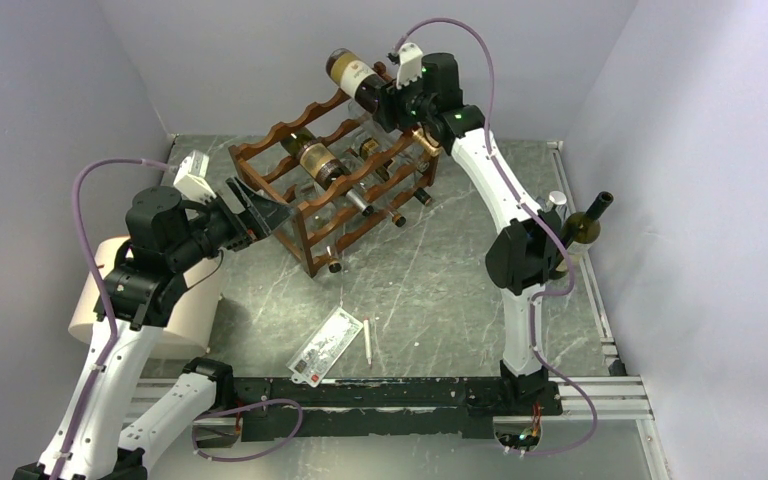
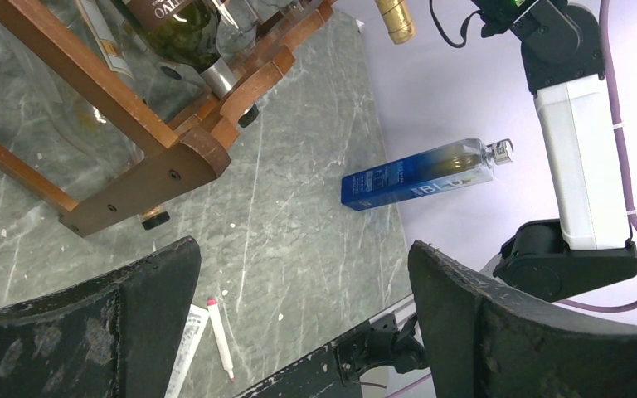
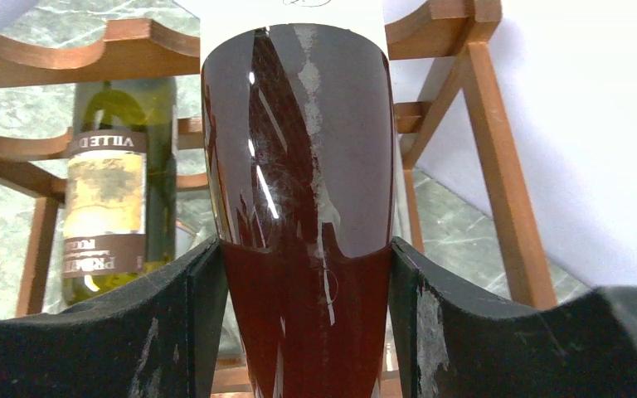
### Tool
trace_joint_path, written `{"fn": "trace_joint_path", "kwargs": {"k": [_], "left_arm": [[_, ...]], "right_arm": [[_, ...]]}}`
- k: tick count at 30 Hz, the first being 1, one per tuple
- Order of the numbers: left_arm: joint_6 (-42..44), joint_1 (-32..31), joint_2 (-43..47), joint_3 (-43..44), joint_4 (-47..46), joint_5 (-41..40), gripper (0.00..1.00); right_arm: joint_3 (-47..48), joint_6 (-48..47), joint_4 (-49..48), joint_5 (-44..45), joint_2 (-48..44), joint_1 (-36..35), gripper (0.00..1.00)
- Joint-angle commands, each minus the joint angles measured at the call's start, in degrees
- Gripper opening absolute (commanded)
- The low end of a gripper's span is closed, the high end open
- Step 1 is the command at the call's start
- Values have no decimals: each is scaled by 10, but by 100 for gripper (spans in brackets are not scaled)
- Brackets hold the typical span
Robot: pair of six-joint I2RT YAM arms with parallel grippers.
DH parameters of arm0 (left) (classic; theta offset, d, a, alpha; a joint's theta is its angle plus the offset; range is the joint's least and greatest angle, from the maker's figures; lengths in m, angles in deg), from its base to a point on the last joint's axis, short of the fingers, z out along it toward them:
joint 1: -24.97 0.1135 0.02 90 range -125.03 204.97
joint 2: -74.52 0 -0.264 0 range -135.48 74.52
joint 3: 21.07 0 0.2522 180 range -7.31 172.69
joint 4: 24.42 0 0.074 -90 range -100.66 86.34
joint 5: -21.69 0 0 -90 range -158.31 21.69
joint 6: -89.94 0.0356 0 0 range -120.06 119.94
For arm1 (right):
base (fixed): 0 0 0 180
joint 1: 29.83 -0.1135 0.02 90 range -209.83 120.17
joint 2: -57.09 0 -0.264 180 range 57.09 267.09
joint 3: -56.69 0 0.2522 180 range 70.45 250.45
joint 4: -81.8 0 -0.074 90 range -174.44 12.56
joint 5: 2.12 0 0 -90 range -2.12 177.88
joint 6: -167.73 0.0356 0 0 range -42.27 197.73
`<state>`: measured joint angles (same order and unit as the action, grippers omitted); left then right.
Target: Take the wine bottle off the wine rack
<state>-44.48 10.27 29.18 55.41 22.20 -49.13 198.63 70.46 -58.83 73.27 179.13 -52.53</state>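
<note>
Nearest the lens in the overhead view, the left arm (image 1: 110,350) rises at lower left. The left hand (image 1: 265,208) gapes wide and holds nothing, just beside the wine rack (image 1: 305,240) standing on the worktop (image 1: 440,290). At upper centre the right hand (image 1: 385,100) grips the wine bottle (image 1: 352,73), tilted above the rack's top rails.

Left wrist view: fingers (image 2: 464,323) spread wide with nothing between them; rack (image 2: 149,166) at upper left.

Right wrist view: both pads (image 3: 174,332) press the bottle's (image 3: 299,149) dark glass; rack (image 3: 493,157) behind.
</note>
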Motion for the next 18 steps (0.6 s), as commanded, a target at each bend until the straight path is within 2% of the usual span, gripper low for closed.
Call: {"fn": "trace_joint_path", "kwargs": {"k": [1,18], "left_arm": [[-7,2,2,-9,-27,20,99],[-8,2,-1,-12,-31,20,99]], "right_arm": [[53,32,-159,-23,-83,-8,0],[43,120,-179,-2,-89,-17,0]]}}
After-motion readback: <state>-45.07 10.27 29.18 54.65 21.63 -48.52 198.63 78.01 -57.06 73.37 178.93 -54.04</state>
